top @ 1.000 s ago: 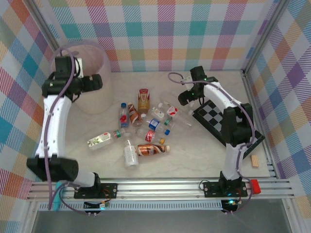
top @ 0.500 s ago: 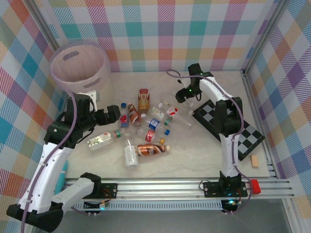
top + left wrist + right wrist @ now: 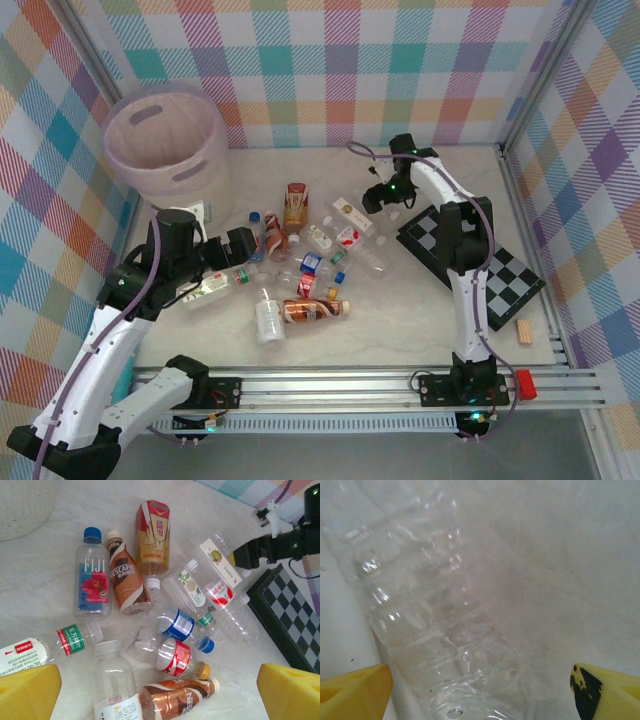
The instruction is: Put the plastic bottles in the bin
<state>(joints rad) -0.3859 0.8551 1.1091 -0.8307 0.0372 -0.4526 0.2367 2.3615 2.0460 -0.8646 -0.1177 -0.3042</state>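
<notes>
The plastic bottles (image 3: 296,205) lay on their sides in a loose cluster, mostly clear with coloured labels, a few brown. The pale pink bin (image 3: 150,185) stood upright to their far left.

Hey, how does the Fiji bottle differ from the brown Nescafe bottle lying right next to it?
The Fiji bottle has a blue cap, the Nescafe bottle a cream one. The Fiji bottle is clear with a blue label and pink flower; the Nescafe bottle wears a brown and white sleeve. The Fiji bottle is straight-sided, the Nescafe bottle waisted. Both lie on their sides, side by side, caps pointing roughly the same way.
</notes>
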